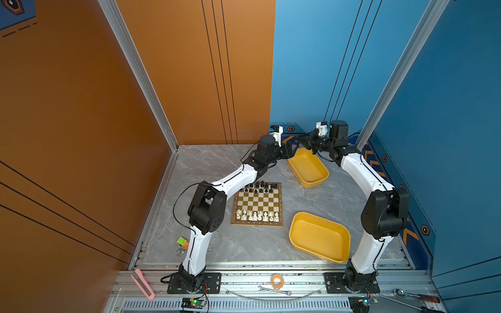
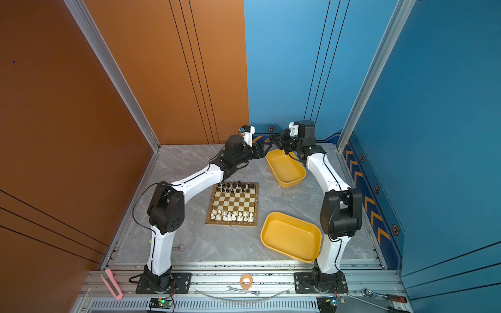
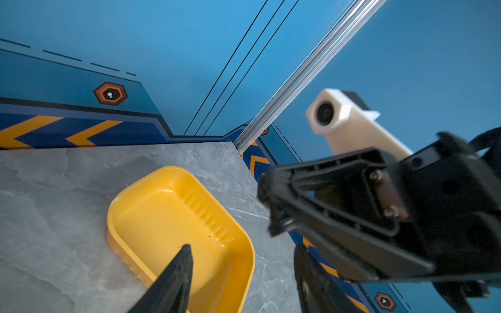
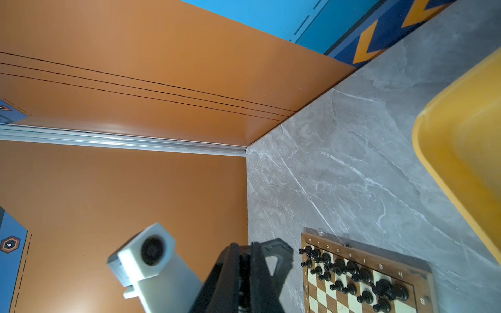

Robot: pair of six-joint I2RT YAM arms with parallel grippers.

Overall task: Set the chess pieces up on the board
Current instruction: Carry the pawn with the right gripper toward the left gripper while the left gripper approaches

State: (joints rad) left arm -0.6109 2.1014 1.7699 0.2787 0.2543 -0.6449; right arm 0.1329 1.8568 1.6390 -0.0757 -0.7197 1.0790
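We are hanging both arms over the far yellow tray, which is looking empty, as is the near yellow tray. The left gripper is standing with its jaws apart and nothing between them. The right gripper is pinched closed, with no piece showing in it. The black pieces are sitting in the two far rows of the board, the white pieces in the two near rows. We are judging placement nearly finished. The black rows are looking crowded in the right wrist view, so any tidying is calling for a straight descent, narrow jaws, and grippers kept apart.
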